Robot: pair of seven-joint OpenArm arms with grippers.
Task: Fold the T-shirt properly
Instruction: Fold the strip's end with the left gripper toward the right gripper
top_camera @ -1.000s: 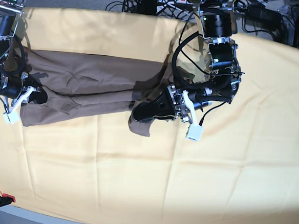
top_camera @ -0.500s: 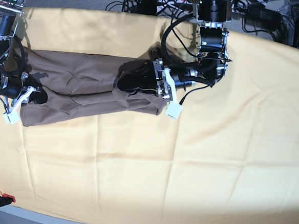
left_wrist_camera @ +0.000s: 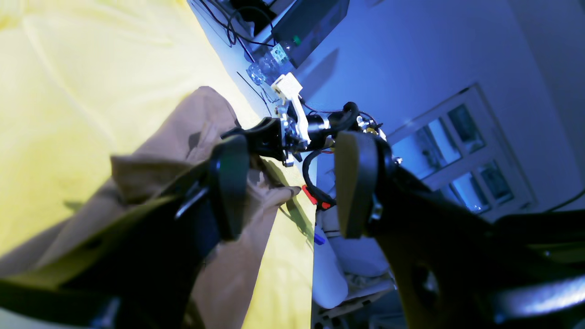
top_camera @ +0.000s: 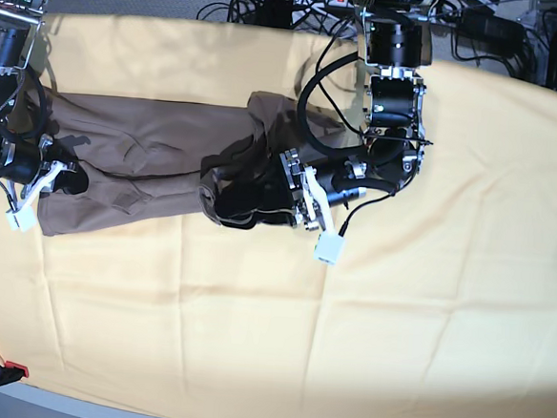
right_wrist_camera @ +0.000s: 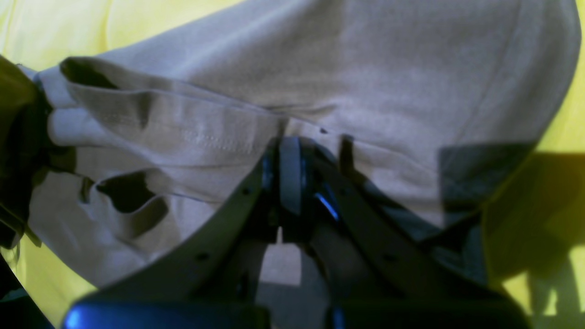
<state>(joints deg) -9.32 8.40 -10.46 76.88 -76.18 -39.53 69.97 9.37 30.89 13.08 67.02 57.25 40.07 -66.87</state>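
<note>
Our T-shirt (top_camera: 164, 134), two end effectors
We spread the left (left_wrist_camera: 292, 183) over it, pressing the right (right_wrist_camera: 292, 183) together.

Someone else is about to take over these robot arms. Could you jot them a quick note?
Left gripper: open, over the T-shirt's folded end.
Right gripper: shut, at the other end; any grip on fabric is unclear.
Brown short-sleeved cotton-like T-shirt: lying on the yellow cloth, in a long strip.
Done: one end doubled over, loosely.
Left: probably straighten wrinkles, finish folding.
</note>
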